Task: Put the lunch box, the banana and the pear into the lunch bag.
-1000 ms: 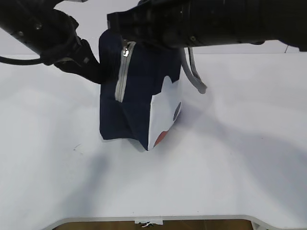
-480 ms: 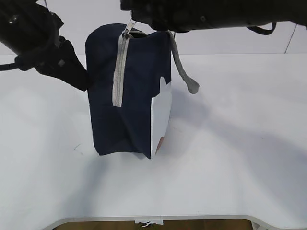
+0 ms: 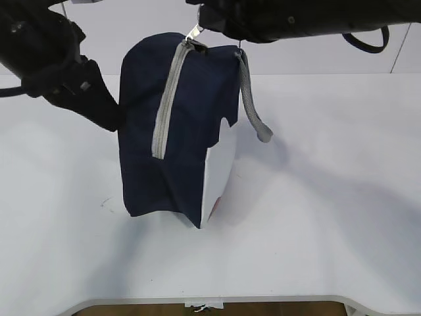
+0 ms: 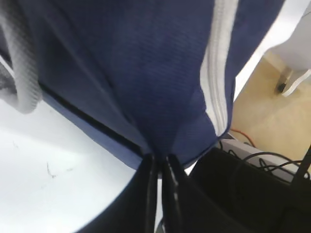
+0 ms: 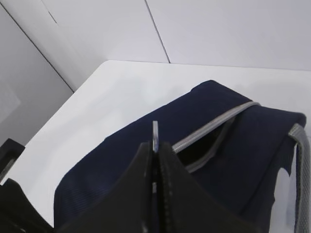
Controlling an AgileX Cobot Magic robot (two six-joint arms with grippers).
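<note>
One lunch bag (image 3: 177,131) is counted on one white table (image 3: 316,217). One grey zipper (image 3: 164,105) and one metal ring pull (image 3: 195,33) are seen on the bag, and one grey webbing handle (image 3: 253,108) is seen in the exterior view. Two grippers are counted: the left gripper (image 4: 159,162) and the right gripper (image 5: 155,148).

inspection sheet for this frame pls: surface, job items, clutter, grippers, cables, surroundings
Surface: white table, faint scuff at left.
Job's things: lunch bag upright, zipper partly open at the top in the right wrist view; lunch box, banana and pear not seen.
Clutter: nothing seen.
Grippers: left gripper shut on a fold of bag fabric; right gripper shut on the metal zipper pull.
Cables: black cable on the right arm; more under the table in the left wrist view.
Surroundings: pale wall panels, tan floor.
</note>
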